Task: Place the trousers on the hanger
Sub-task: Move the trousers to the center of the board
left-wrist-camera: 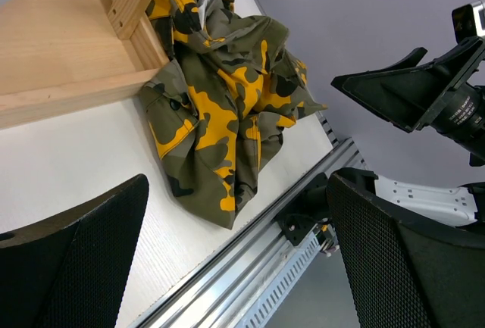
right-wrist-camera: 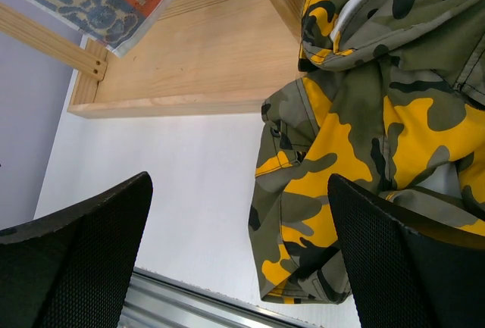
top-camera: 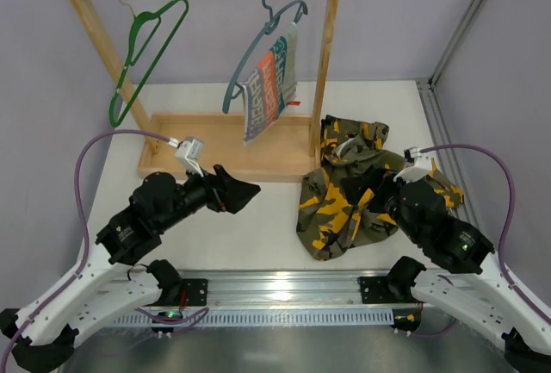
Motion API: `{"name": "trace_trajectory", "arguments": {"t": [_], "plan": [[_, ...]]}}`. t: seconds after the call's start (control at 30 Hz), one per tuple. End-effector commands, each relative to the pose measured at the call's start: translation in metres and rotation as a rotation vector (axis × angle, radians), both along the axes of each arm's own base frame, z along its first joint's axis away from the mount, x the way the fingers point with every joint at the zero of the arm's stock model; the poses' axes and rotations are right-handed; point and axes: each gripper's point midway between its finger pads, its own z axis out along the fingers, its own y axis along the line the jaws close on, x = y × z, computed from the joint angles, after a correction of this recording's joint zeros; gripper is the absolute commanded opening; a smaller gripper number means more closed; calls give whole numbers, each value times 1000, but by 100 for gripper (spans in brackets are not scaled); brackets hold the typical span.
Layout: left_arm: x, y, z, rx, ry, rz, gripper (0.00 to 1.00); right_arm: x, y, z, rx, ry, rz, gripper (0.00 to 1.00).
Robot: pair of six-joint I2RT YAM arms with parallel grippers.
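Observation:
The camouflage trousers (top-camera: 344, 196) lie crumpled on the white table at the right, just in front of the wooden rack's right post. They also show in the left wrist view (left-wrist-camera: 220, 108) and the right wrist view (right-wrist-camera: 356, 139). The thin green hanger (top-camera: 146, 54) hangs from the rack's top rail at the left. My left gripper (top-camera: 239, 194) is open and empty, hovering left of the trousers and pointing toward them. My right gripper (top-camera: 362, 192) is open and empty, held over the trousers' near part.
A wooden rack (top-camera: 224, 145) with a flat base stands at the back. A grey-blue hanger (top-camera: 267, 41) on its rail carries a small striped cloth (top-camera: 269, 89). A metal rail (top-camera: 284, 291) runs along the table's near edge. Grey walls close in both sides.

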Motion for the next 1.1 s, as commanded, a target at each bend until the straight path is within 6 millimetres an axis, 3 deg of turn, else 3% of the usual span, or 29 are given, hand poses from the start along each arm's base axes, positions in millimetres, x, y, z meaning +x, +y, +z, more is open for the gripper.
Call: {"name": "trace_trajectory", "arguments": {"t": [0.0,0.2,0.37,0.47,0.53,0.6,0.63,0.67,0.77,0.8,0.87,0.93,1.07], "plan": [[1,2,5,-12,-20,13,100,5,-2,9,33,-23,-34,100],[8,4,-3,11,-11,49,100,12,-8,5,23,-15,-99,100],[15,-2,-14,35,24,52,100,24,-19,14,37,-43,-203,99],[21,-12,-23,66,50,39,100,34,-36,16,-8,-66,-318,100],[26,-19,-24,71,58,28,100,44,-40,13,-109,-75,-343,100],[30,-31,-34,86,88,-4,100,55,-56,17,-208,-103,-425,100],[34,-40,-42,94,107,-17,100,63,-55,10,-255,-80,-435,100],[37,-44,-44,94,116,-21,100,73,-72,13,-255,-68,-498,100],[42,-59,-51,102,132,-57,100,97,-84,-5,-258,12,-479,100],[47,-65,-63,128,155,-64,100,106,-90,-15,-196,48,-450,100],[52,-74,-74,148,175,-81,100,112,-92,-34,-140,115,-429,97],[57,-79,-77,150,172,-87,100,116,-113,-52,-135,172,-500,93],[64,-91,-86,144,183,-98,100,127,-138,-68,-137,197,-571,87]]}}
